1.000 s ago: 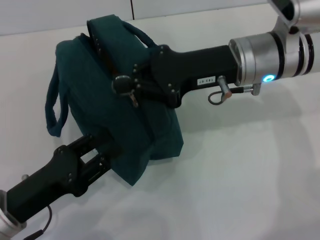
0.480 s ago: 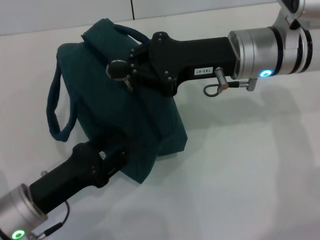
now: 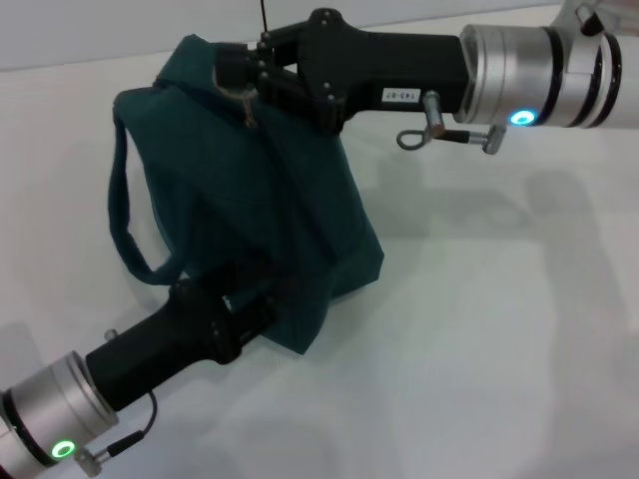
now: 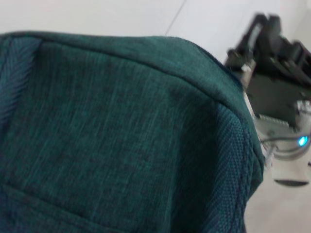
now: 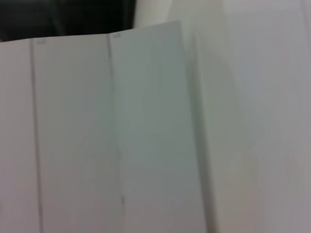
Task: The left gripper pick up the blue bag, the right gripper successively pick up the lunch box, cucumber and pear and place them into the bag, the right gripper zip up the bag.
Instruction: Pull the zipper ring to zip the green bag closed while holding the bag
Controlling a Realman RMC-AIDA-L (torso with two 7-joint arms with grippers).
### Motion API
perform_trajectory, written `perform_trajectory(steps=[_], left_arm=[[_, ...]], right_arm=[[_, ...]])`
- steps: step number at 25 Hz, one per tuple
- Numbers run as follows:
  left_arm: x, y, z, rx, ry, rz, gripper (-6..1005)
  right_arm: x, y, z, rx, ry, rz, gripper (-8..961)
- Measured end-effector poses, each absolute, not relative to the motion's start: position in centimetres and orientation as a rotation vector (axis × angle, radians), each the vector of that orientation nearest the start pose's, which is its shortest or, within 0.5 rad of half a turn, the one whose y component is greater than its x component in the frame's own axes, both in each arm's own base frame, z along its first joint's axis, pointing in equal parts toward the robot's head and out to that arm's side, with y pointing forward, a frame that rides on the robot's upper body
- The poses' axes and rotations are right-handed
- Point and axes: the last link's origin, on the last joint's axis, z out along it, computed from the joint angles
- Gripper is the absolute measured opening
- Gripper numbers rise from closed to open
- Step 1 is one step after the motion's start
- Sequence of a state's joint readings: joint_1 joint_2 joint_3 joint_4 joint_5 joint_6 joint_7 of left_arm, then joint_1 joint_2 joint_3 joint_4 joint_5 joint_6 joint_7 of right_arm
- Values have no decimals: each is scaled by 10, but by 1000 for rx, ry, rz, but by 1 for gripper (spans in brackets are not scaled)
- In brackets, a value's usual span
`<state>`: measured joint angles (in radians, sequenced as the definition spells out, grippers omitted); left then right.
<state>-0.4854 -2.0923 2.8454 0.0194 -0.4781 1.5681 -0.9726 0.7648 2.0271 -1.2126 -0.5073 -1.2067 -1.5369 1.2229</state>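
Observation:
The blue bag [image 3: 250,200] stands tilted above the white table, its top seam closed. My right gripper [image 3: 238,75], black with a white label, is at the bag's top far corner, shut on the zipper pull [image 3: 246,104], whose metal end hangs below the fingers. My left gripper [image 3: 245,309] holds the bag's lower near corner, its fingers partly hidden by the fabric. The bag's fabric [image 4: 121,131] fills the left wrist view, with the right gripper [image 4: 262,53] beyond it. The lunch box, cucumber and pear are out of view.
One loop handle [image 3: 125,215] hangs off the bag's left side. The white table [image 3: 499,329] stretches to the right of the bag. The right wrist view shows only pale wall panels [image 5: 112,136].
The right gripper has moved up and towards the far end of the bag along its top seam. The bag has tilted more upright. The left arm has shifted right under the bag.

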Motion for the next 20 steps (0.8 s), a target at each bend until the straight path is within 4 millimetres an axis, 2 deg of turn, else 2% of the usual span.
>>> perform_trajectory(steps=[11, 20], left_arm=[[-259, 250, -89, -2621, -874, -1181, 513], [-271, 244, -69, -2708, -902, -1161, 513]], right_arm=[[115, 383, -18, -2710, 141, 1235, 11], [117, 393, -16, -2637, 139, 1204, 11]])
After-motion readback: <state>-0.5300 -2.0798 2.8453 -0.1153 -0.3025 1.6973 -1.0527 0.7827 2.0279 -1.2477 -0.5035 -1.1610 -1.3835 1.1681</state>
